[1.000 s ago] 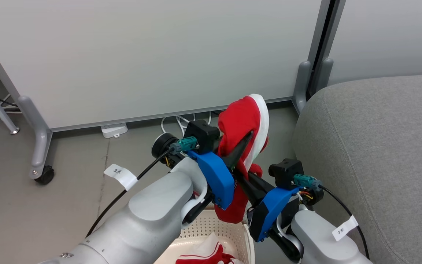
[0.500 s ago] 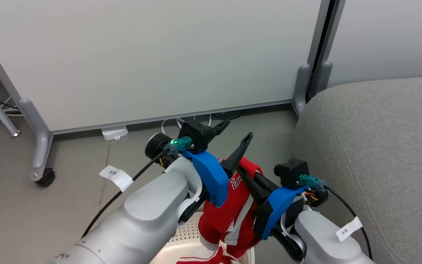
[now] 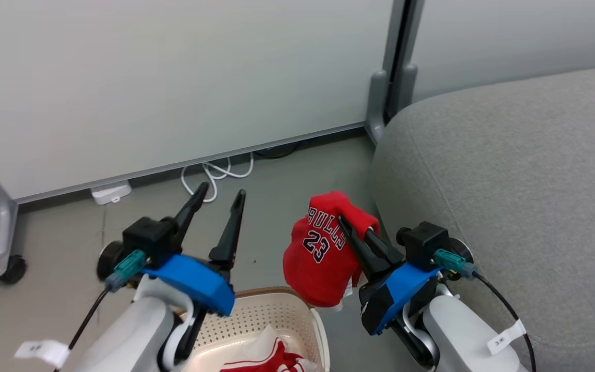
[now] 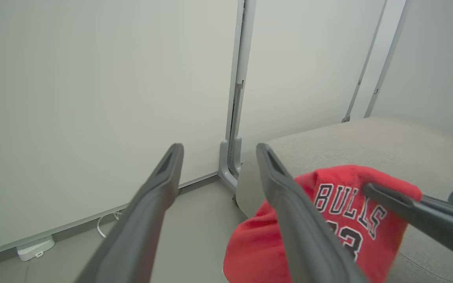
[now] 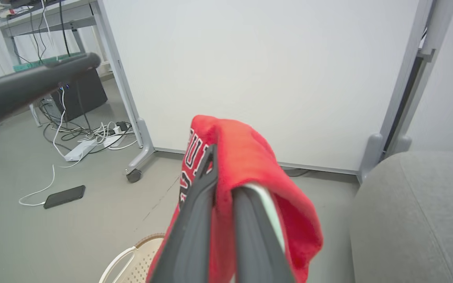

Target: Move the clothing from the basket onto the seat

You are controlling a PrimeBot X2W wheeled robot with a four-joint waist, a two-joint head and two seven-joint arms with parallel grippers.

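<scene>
Since the seat [image 3: 509, 181] lies on the robot's right, the carry falls to the right hand [image 3: 353, 225]. Its fingers are pressed together on a fold near the top of the red jersey [image 3: 318, 258], lettering facing out, so the cloth hangs free above the floor [image 3: 277, 170], just past the basket [image 3: 266, 315] rim and just short of the seat's rounded edge, not yet over it. Left hand [image 3: 222, 189] stands well apart to the left, fingers spread wide, holding nothing; probably let go so one arm alone can swing the load across. More red-and-white clothing [image 3: 282, 359] lies in the basket bottom, so the task is part done at best. Against a second ago: both hands were then bunched together, jersey draped high over the left fingers; half a second ago those fingers had already parted. The head view has also swung rightward, so the seat's larger share of it is no move of the seat.
</scene>
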